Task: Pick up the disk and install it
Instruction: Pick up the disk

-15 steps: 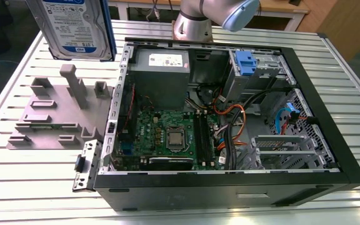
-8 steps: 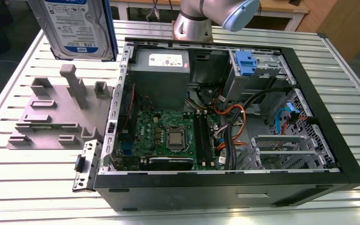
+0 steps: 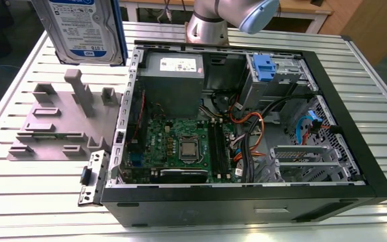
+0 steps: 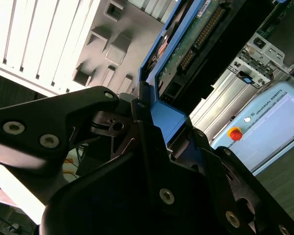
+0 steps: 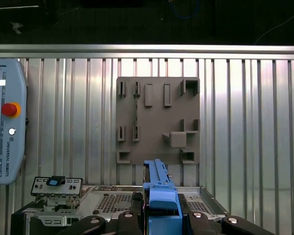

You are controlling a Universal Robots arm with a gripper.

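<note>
The disk, a silver hard drive with a white-and-blue label and a blue carrier frame, hangs upright in the air at the exterior view's top left, above the grey fixture plate. In both wrist views my gripper is shut on the disk's blue frame edge, with a black finger pressed against each side. The disk's green circuit board side shows in the second wrist view. The fixture plate lies straight below the held disk in the first wrist view.
An open black computer case lies on the slatted metal table, with a grey power supply, a motherboard and a metal drive bay carrying a blue latch. The arm's base stands behind it. A teach pendant rests nearby.
</note>
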